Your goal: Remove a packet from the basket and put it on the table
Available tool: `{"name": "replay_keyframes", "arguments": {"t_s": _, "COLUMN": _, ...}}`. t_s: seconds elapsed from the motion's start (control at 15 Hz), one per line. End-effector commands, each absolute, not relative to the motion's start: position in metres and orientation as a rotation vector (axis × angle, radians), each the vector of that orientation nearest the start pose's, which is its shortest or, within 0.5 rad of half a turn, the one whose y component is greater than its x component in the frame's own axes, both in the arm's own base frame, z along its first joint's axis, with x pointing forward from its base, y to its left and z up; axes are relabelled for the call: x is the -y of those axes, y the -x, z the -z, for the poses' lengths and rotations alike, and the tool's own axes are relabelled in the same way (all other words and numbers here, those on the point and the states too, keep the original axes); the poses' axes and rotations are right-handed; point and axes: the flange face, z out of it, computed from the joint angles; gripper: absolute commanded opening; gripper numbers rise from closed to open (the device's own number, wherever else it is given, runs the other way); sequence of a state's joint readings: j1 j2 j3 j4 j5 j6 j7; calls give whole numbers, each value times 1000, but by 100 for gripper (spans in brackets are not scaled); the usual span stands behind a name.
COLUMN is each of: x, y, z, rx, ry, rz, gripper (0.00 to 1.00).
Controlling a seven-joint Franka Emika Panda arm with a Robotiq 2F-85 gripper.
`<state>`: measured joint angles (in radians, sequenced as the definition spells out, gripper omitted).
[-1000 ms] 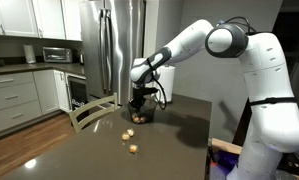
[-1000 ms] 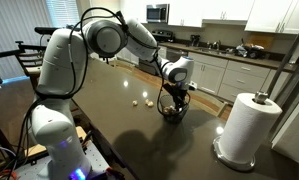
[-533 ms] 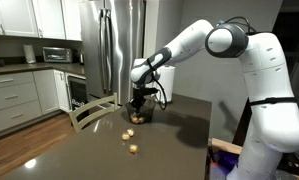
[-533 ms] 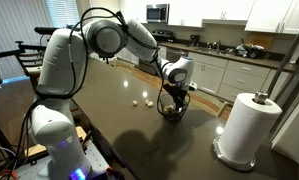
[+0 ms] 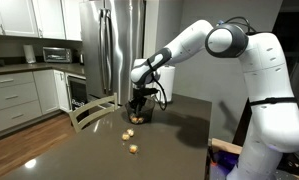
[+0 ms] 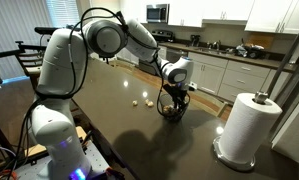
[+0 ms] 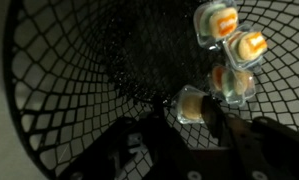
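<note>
In the wrist view the gripper [image 7: 187,120] is down inside the dark wire basket [image 7: 69,80]. Its two fingers sit part open on either side of one yellowish-tan packet [image 7: 191,102]. Three more like packets [image 7: 239,50] lie against the basket's wall just beyond it. In both exterior views the gripper [image 5: 137,103] [image 6: 172,97] reaches into the basket [image 5: 137,117] [image 6: 172,112], which stands on the dark table [image 5: 174,140] [image 6: 109,130]. Three packets [image 5: 129,140] [image 6: 142,100] lie on the table beside the basket.
A white paper-towel roll [image 6: 247,125] stands on the table near the basket. A chair back [image 5: 89,110] stands at the table's far edge. A fridge and kitchen counters [image 5: 19,75] are behind.
</note>
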<state>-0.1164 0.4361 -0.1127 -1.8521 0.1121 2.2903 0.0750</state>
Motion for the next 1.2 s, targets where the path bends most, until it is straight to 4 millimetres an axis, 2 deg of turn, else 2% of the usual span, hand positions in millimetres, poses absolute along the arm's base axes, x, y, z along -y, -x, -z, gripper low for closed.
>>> {"name": "replay_keyframes", "arguments": {"t_s": 0.0, "x": 139, "y": -619, "z": -286, "rx": -537, "ry": 3051, "rz": 42, "gripper": 76}}
{"name": "replay_keyframes", "arguments": {"t_s": 0.2, "x": 138, "y": -620, "z": -281, "rx": -526, "ry": 3031, "rz": 28, "gripper": 95}}
{"name": "replay_keyframes", "arguments": {"t_s": 0.4, "x": 134, "y": -621, "z": -273, "rx": -503, "ry": 3025, "rz": 5, "gripper": 100}}
{"name": "replay_keyframes", "arguments": {"t_s": 0.47, "x": 133, "y": -621, "z": -271, "rx": -497, "ry": 3024, "rz": 2, "gripper": 90}}
{"name": "replay_keyframes", "arguments": {"t_s": 0.53, "x": 132, "y": -621, "z": -270, "rx": -490, "ry": 3027, "rz": 0, "gripper": 75}}
{"name": "replay_keyframes", "arguments": {"t_s": 0.6, "x": 132, "y": -621, "z": -270, "rx": -486, "ry": 3028, "rz": 0, "gripper": 73}}
{"name": "replay_keyframes", "arguments": {"t_s": 0.67, "x": 132, "y": -620, "z": -271, "rx": -483, "ry": 3029, "rz": 2, "gripper": 68}}
{"name": "replay_keyframes", "arguments": {"t_s": 0.87, "x": 133, "y": -619, "z": -273, "rx": -486, "ry": 3033, "rz": 8, "gripper": 45}}
{"name": "replay_keyframes", "arguments": {"t_s": 1.13, "x": 133, "y": -618, "z": -275, "rx": -490, "ry": 3037, "rz": 13, "gripper": 21}}
